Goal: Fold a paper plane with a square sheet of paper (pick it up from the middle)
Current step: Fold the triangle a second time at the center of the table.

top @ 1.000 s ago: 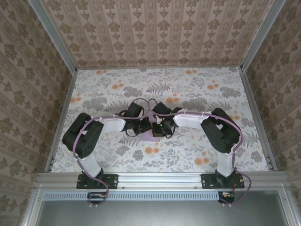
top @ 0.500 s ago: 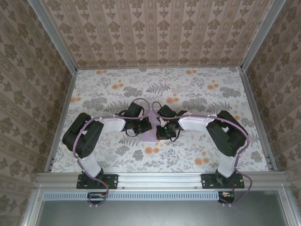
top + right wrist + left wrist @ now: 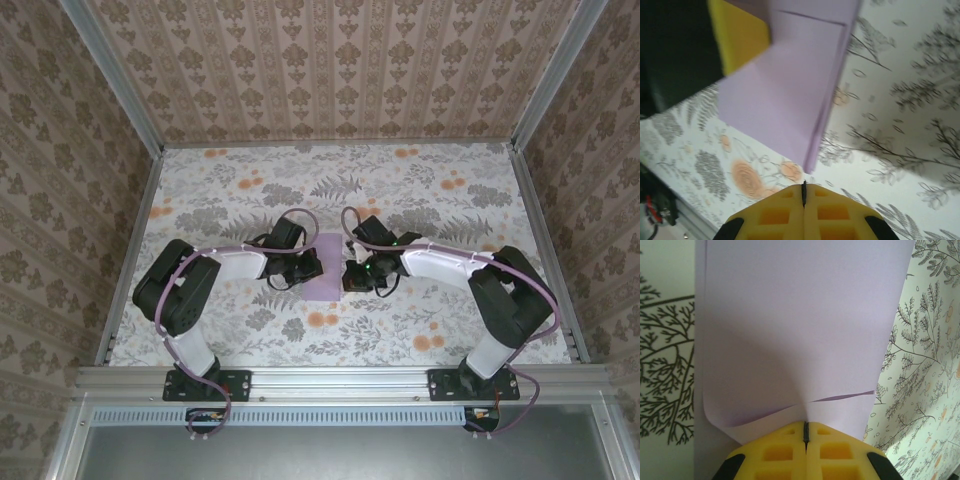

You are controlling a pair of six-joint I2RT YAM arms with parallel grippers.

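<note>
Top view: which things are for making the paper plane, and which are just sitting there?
For the job:
- lilac paper sheet, already creased
- left end effector, shut on the sheet's edge
- right end effector, shut, holding nothing

Just there:
- floral tablecloth
- patterned walls
- metal rail

Creased lilac paper [image 3: 785, 90] near closed yellow jaws
</note>
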